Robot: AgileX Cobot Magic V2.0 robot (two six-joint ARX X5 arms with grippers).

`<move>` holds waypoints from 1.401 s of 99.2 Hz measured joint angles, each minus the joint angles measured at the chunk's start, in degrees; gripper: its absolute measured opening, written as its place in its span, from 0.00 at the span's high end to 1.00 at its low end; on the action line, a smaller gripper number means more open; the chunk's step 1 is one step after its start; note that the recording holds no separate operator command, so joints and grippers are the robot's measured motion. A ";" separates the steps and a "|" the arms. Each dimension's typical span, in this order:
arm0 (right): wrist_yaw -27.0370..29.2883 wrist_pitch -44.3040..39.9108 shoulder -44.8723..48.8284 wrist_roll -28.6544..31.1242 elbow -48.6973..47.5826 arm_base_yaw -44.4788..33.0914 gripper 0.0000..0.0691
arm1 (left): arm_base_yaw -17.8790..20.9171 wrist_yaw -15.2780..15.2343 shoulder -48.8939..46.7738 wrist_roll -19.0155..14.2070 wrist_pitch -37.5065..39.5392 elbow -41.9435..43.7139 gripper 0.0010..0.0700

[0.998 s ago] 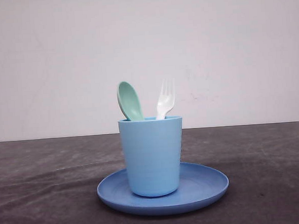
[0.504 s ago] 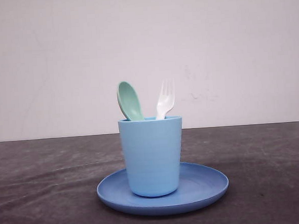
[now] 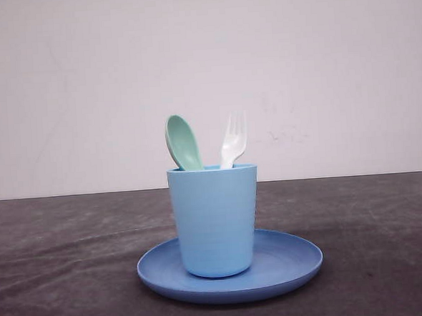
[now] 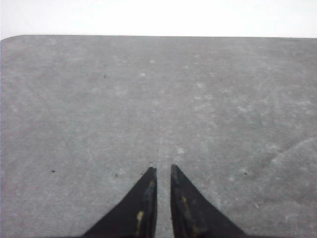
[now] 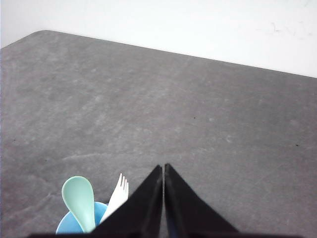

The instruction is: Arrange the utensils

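Mint-green spoon [image 3: 183, 141] and white four-tined fork [image 3: 233, 139] stand upright.

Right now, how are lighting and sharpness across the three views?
Front view: even light, cup sharp, soft shadow beside the plate. Left wrist view: grainy, washed-out table. Right wrist view: spoon and fork slightly soft, cut off at the frame edge.
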 joint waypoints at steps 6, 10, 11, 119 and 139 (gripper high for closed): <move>0.00 0.00 0.00 0.02 -0.02 0.00 1.00 | 0.02 0.00 0.00 0.00 0.00 0.00 0.98; 0.00 0.00 0.00 0.02 0.00 0.00 1.00 | 0.00 0.00 0.00 0.00 0.00 0.00 0.98; 0.00 0.00 0.00 0.00 0.00 0.00 0.99 | 0.00 0.00 0.00 0.00 0.00 0.00 0.98; -8.00 10.64 -0.24 -14.21 -0.02 -26.18 1.00 | 0.00 0.00 0.00 0.00 0.11 -0.04 0.98; -18.01 11.02 -2.58 -16.92 -2.25 -44.46 1.00 | 0.00 0.00 0.00 0.00 0.11 -0.04 0.98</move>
